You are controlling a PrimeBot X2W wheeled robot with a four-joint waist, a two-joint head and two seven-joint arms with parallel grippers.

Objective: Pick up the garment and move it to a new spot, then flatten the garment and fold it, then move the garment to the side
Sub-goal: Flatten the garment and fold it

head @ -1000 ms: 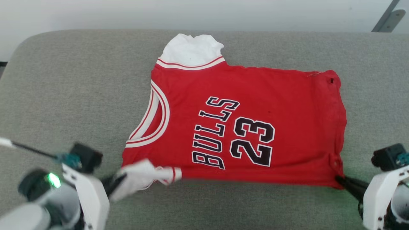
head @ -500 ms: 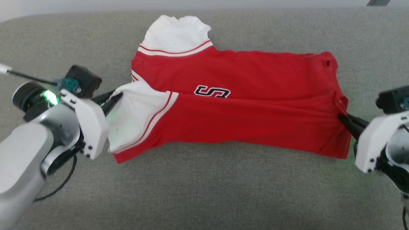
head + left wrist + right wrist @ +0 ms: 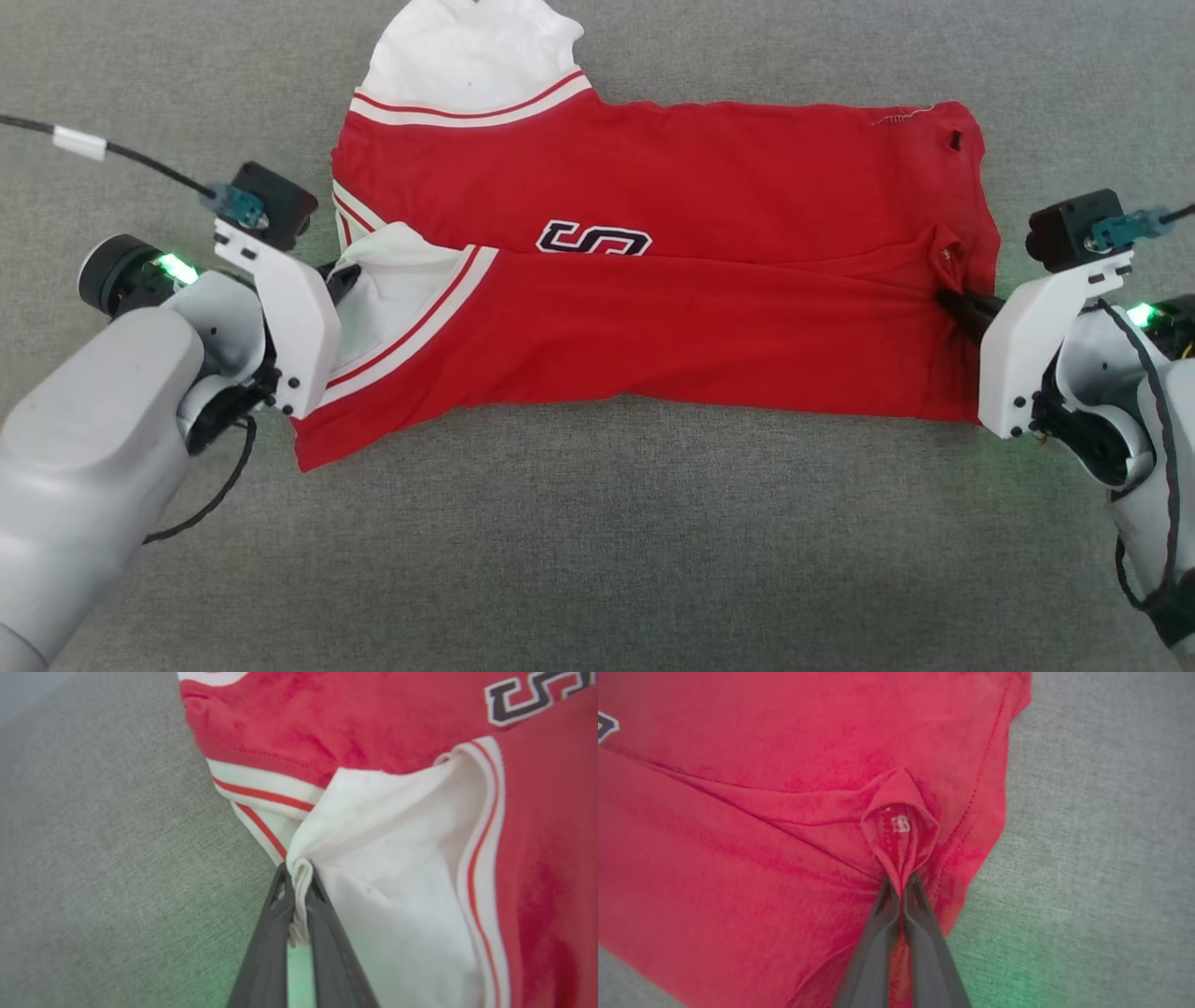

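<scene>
On the grey bench [image 3: 597, 560], the left claw [image 3: 341, 275] clamps the garment [image 3: 700, 327] by its white sleeve, the right claw [image 3: 957, 306] by its red hem, seemingly to fold it.

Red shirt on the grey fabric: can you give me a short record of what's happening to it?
Garment: bright red soft shirt with white sleeve ends and striped bands, near part folded over itself
Surface: grey woven fabric
Left pincer: shut on white sleeve fabric
Right pincer: shut on a red corner
</scene>
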